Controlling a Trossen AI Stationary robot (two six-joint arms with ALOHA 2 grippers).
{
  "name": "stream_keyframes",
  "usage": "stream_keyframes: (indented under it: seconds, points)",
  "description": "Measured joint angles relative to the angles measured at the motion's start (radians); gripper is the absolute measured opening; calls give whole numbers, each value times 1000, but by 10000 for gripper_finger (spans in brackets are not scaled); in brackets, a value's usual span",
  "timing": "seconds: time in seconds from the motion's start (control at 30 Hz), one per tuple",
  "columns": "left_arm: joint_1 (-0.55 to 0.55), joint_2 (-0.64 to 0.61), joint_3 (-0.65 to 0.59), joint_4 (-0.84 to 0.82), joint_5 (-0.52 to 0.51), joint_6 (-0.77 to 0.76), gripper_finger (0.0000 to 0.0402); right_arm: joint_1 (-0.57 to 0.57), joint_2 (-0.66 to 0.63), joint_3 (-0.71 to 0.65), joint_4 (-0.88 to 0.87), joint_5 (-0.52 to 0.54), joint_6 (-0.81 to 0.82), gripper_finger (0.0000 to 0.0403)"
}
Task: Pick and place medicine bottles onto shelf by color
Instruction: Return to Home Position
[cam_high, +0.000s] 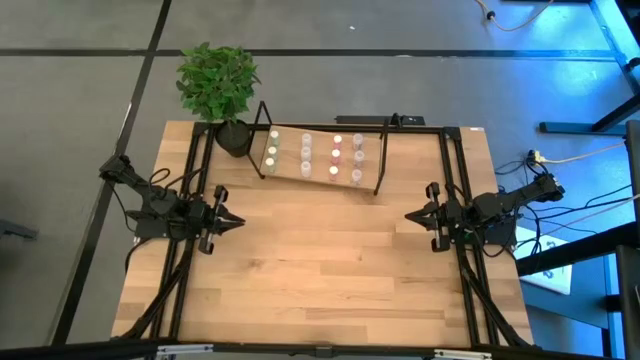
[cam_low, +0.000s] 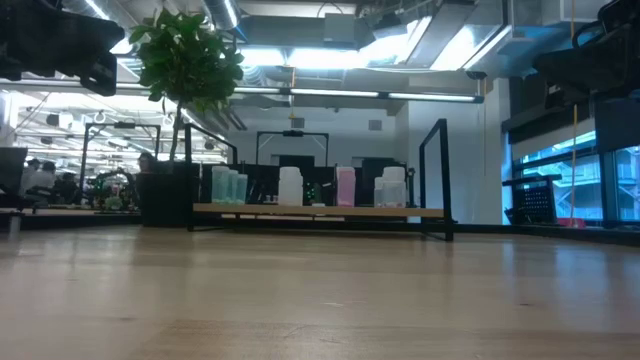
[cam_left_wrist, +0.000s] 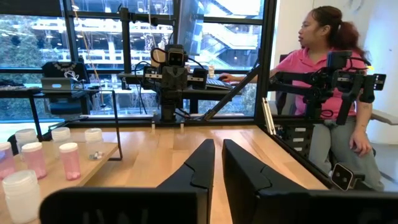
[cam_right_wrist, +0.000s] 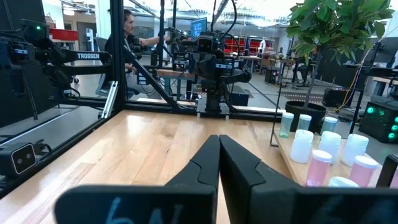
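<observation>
From above, the shelf (cam_high: 289, 150) lies at the far side of the surface (cam_high: 320, 280). Its long axis runs crosswise between the two arms, a little skewed, and a plant (cam_high: 218, 78) stands off its left end. The bottles (cam_high: 335, 155) stand on it in four short rows by colour: yellow-green nearest the plant, then white, pink, and white again. I count three to a row, twelve in all, though the yellow-green row is the hardest to make out. The left pincer (cam_high: 238, 222) sits on the shelf's near side, out past its left end, with its tip pointing inward. The right pincer (cam_high: 408, 215) mirrors it past the right end and looks to me slightly the closer of the two. Each comes to a closed point with nothing in it.

At surface level the shelf stands across the far middle, its bottles upright. The greenish ones are toward the plant, and a pink one stands among white ones. Neither pincer shows near it.

Past the left wrist, the fingers (cam_left_wrist: 196, 168) nearly meet, with only a thin slit between them, and they grip nothing. The shelf's pink, white and clear bottles stand off to one side, not ahead. A seated person (cam_left_wrist: 329, 93) is beyond the surface.

Past the right wrist, the fingers (cam_right_wrist: 202, 171) press together, empty. Here too the shelf's bottles are off to the side, with the plant behind them, and a second person (cam_right_wrist: 127, 28) is in the room beyond.

Every bottle I can find is on the shelf, so the sorting looks done. The shelf lies aside of each tip, not in its line.
</observation>
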Motion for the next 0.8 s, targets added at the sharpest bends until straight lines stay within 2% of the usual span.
stream_keyframes:
  seconds: [0.23, 0.8]
  points:
    - [0, 0, 0, 0, 0, 0, 31, 0, 0, 0, 0, 0, 0, 14]
    - [0, 0, 0, 0, 0, 0, 4, 0, 0, 0, 0, 0, 0, 14]
